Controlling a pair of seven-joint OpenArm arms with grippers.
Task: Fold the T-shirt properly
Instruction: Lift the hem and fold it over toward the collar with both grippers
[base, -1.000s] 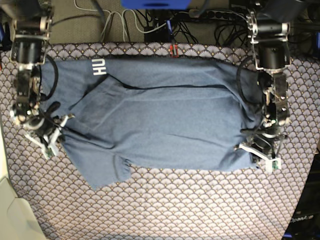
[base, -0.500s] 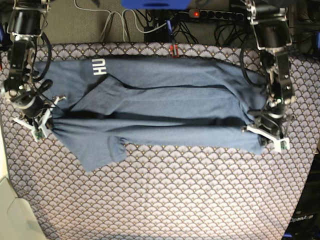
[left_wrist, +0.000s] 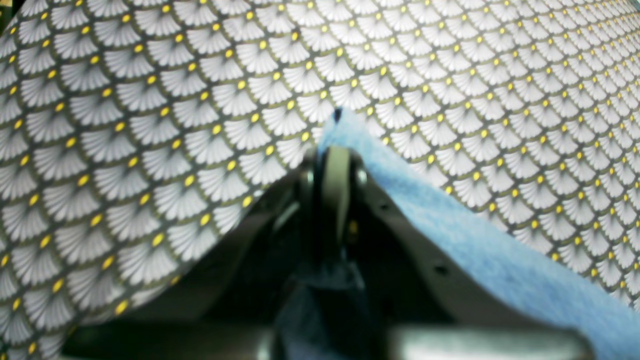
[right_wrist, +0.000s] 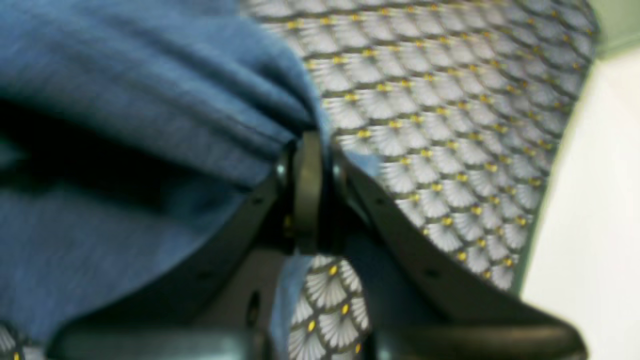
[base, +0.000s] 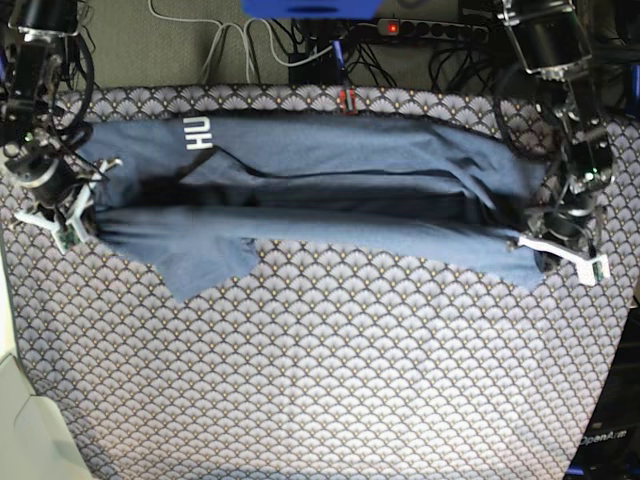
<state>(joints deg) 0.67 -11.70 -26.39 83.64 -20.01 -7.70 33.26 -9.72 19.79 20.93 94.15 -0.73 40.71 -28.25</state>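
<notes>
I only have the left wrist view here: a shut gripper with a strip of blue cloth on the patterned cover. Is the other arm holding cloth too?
Observer: Yes. The right gripper is shut on the T-shirt, with bunched folds at its jaws.
Operator: How does the shirt lie overall?
Observer: Stretched between both grippers across the table cover, the near edge raised.
Operator: Any print showing?
Observer: White letters "HU" near the far edge, close to the right arm's side.
Operator: And my left gripper?
Observer: The left gripper pinches the shirt's other end.
</notes>
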